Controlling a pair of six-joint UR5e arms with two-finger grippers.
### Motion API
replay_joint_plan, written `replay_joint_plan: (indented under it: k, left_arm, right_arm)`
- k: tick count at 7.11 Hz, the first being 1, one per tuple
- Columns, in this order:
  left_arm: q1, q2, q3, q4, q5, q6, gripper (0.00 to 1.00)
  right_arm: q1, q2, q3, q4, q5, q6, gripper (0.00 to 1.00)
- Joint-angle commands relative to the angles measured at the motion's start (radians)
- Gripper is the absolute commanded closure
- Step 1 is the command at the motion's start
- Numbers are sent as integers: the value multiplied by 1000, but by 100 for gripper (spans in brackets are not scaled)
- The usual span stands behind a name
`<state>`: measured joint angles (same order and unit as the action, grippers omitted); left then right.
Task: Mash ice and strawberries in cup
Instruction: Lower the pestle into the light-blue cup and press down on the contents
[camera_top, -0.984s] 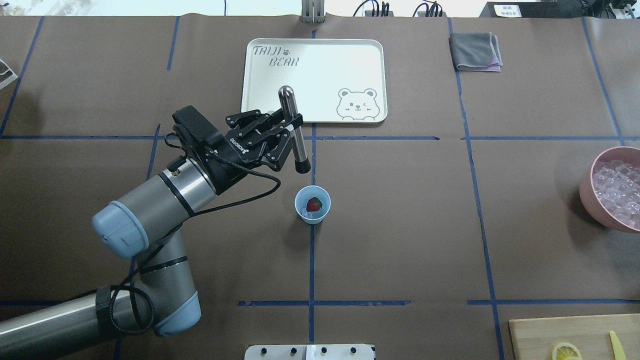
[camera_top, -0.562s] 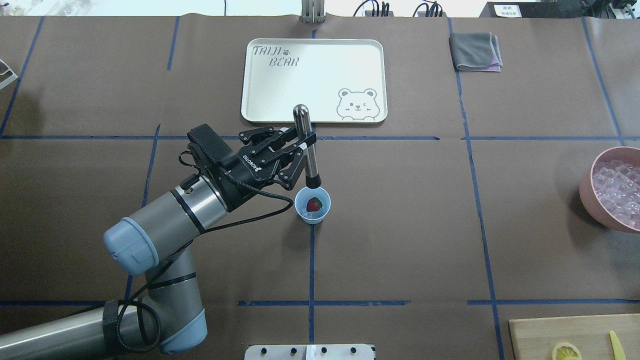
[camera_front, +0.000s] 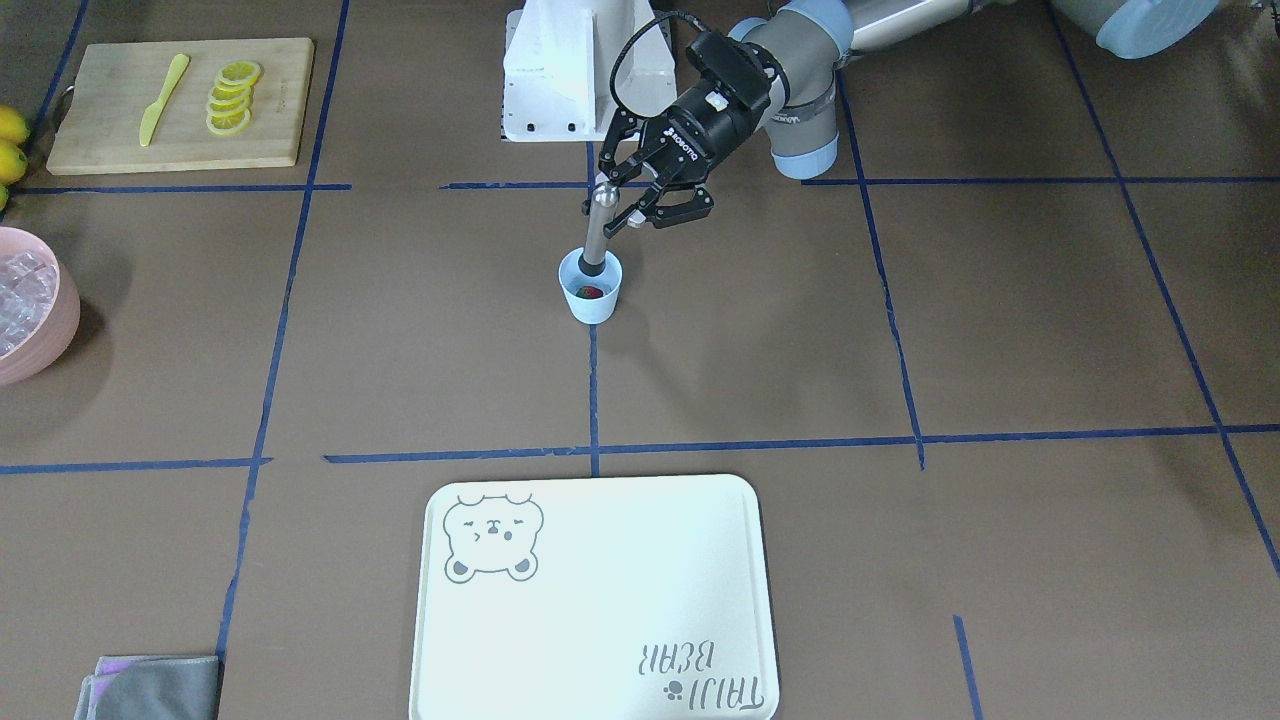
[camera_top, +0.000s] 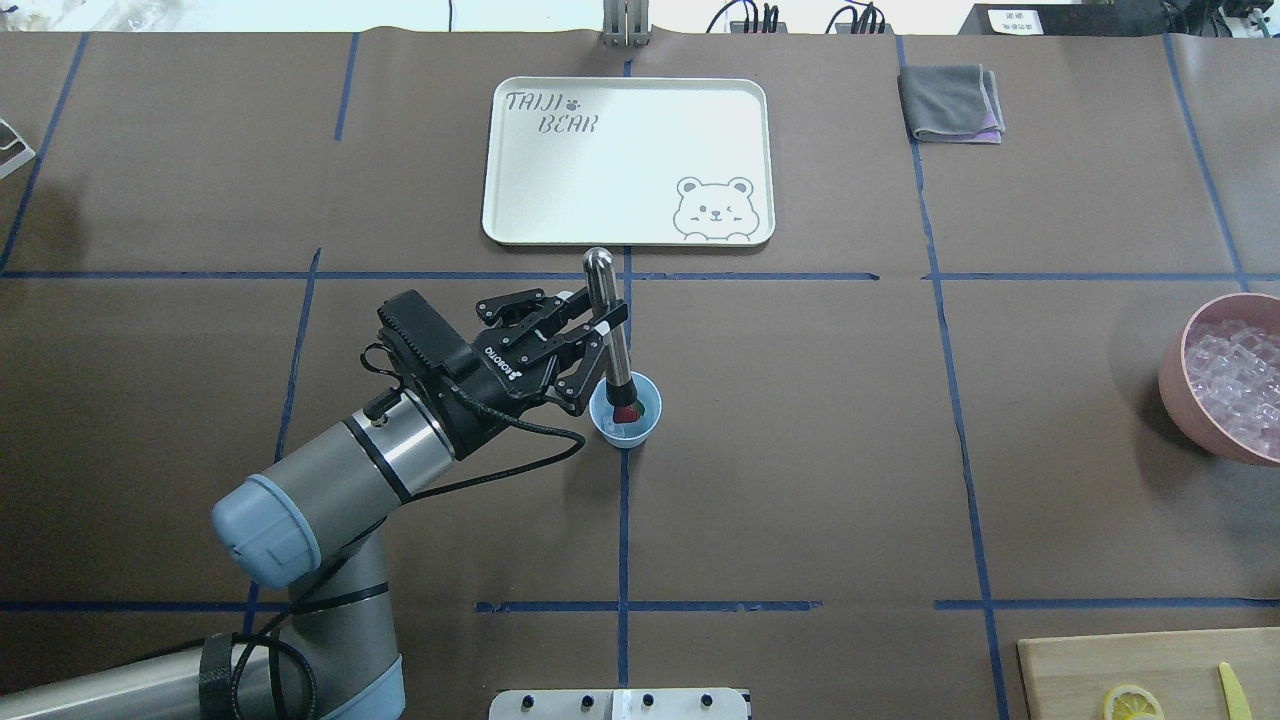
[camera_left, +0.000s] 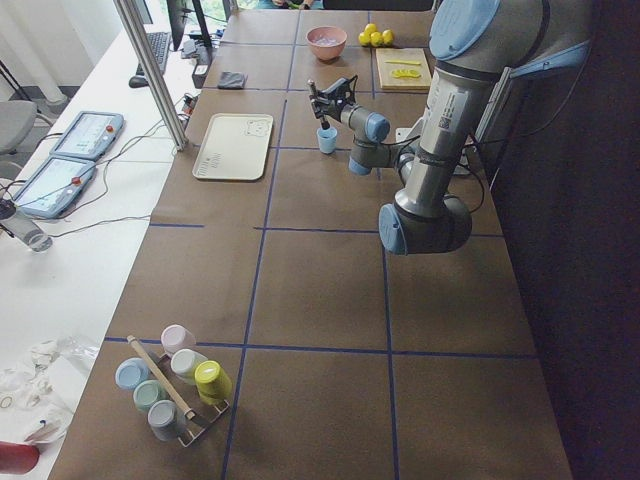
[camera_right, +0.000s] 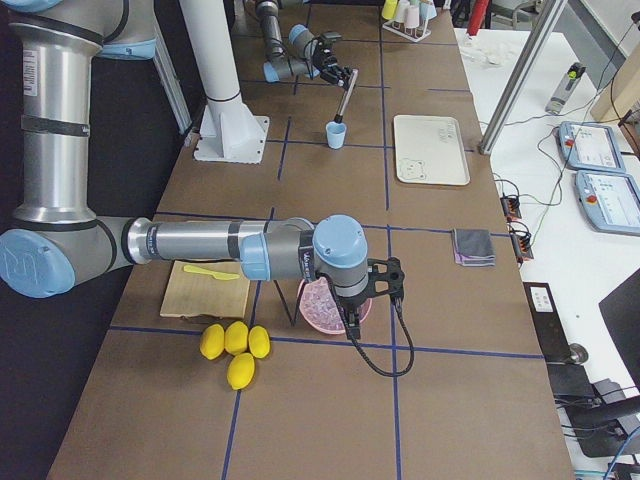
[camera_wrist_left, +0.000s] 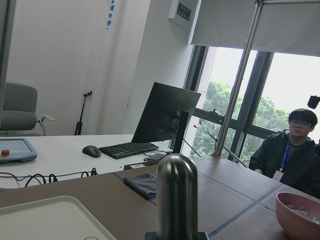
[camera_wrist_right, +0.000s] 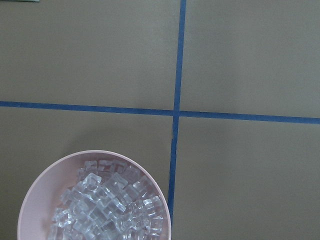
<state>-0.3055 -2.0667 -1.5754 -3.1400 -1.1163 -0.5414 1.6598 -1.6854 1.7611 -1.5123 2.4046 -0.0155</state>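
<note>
The left gripper (camera_top: 598, 328) reaches in from the left with its fingers clamped tight on a metal rod (camera_top: 613, 352), gripping the upper half of the shaft. The rod stands almost upright, its rounded top leaning a little toward the far side. Its black lower end is down inside the mouth of the cup (camera_top: 652, 418).

The cup sits on the blue tape line at the middle of the table, just right of the gripper and lower than its fingers, which stay clear of it. The berry (camera_front: 593, 292) lies in the bottom of the cup, right under the rod's tip. From above, only a sliver of red shows beside the black end. I can't tell whether the tip is touching it. Any ice inside the cup is too small to make out.

At the right edge of the table, well apart from the cup, a pink bowl (camera_top: 1172, 385) holds a heap of ice (camera_top: 1228, 372). The right gripper (camera_right: 386, 280) hangs near that bowl, and its fingers are wide open.

A white tray (camera_top: 620, 160) lies on the far side of the cup, with a folded grey cloth (camera_top: 948, 100) to the tray's right.
</note>
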Motion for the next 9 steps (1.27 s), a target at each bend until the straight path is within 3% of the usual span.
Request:
replay_joint_plan:
  k: [1, 9]
  left_arm:
    - [19, 2, 3, -2, 6, 0, 100]
    - [42, -9, 12, 6, 41, 1, 100]
  right_arm:
    - [0, 0, 0, 0, 1, 0, 1]
    - [0, 0, -11, 0, -1, -1, 1]
